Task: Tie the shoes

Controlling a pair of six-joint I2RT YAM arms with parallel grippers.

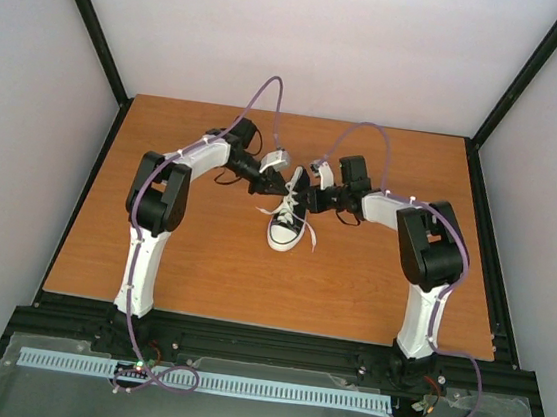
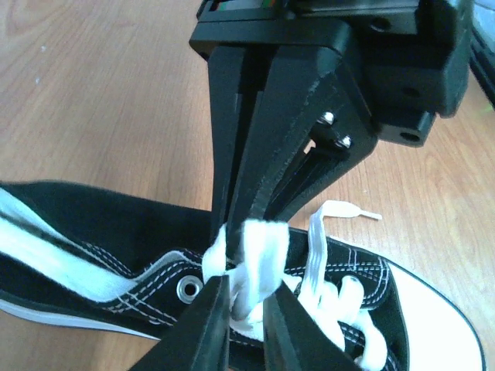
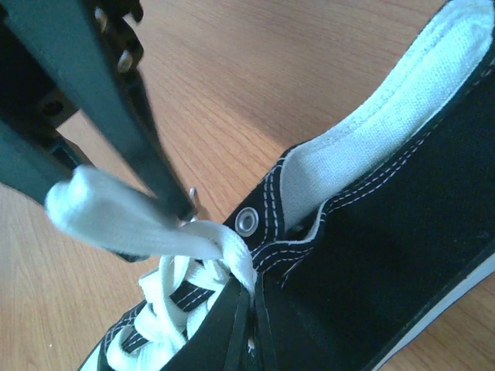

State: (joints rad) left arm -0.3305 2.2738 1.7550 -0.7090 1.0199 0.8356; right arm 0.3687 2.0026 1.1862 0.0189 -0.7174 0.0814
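The left arm [image 1: 142, 253] and right arm [image 1: 417, 320] wear white shells between bulky black joints, with lilac cables [image 1: 274, 81] trailing, and the matte black right hand [image 2: 236, 224] carries silver screws [image 2: 336, 129].

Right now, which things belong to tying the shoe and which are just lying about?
For the job: shoe, laces, left gripper and right gripper, the right one shut on the laces.
Just there: white slotted strip at the near edge, purple cables.
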